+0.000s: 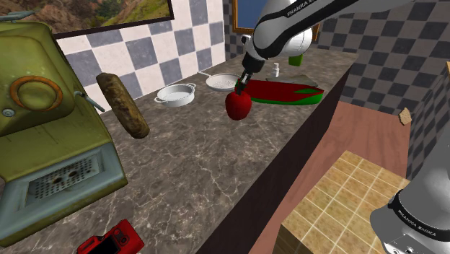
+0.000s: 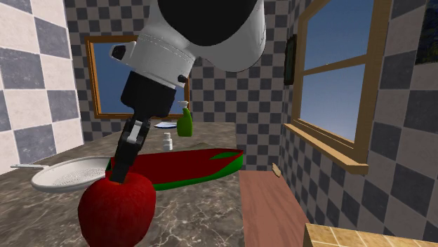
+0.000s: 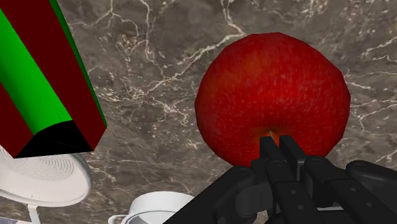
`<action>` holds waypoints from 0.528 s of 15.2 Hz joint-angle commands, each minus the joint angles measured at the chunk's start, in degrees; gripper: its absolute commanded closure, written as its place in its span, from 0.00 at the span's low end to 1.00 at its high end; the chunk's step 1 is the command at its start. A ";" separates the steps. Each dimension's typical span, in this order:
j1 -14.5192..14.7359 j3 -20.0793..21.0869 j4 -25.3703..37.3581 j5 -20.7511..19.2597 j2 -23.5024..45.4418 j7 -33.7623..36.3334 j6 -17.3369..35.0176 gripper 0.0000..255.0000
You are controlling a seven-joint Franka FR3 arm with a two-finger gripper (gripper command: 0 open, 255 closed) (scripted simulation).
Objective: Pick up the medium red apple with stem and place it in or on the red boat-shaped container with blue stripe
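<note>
One all-black two-finger gripper (image 3: 280, 143) is standing on top of a round red apple (image 3: 273, 95); its two fingers are pressing close together on the short orange-brown stem, so the hand is clamping the apple by that stem. The white arm (image 1: 288, 29) is reaching down to it from above.

The apple is staying over the dark veined marble counter (image 1: 202, 159), just beside one end of a long red boat-shaped container with a green stripe (image 1: 285, 92); I cannot tell if the apple is touching the counter or hanging a little above it. The container is lying on the counter, stretching away from the apple toward the shoulder view's right.

Near the wall behind the apple, a white perforated strainer with a thin handle (image 1: 220, 81) and a white round pan with two small handles (image 1: 175, 94) are resting side by side; a green bottle (image 2: 184, 121) and a small white bottle (image 2: 167, 142) are standing beyond the container. Well apart, toward the shoulder view's left, a long brown loaf (image 1: 122, 104) is lying beside an olive-green machine (image 1: 43, 130); a red camera (image 1: 112, 238) is sitting near the lower edge.
</note>
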 commanded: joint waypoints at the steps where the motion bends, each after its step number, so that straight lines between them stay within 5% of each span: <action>1: -0.06 -0.08 0.75 -0.57 -0.75 0.52 -1.48 1.00; 8: -0.19 -0.19 3.89 -2.26 -2.78 2.28 -6.53 1.00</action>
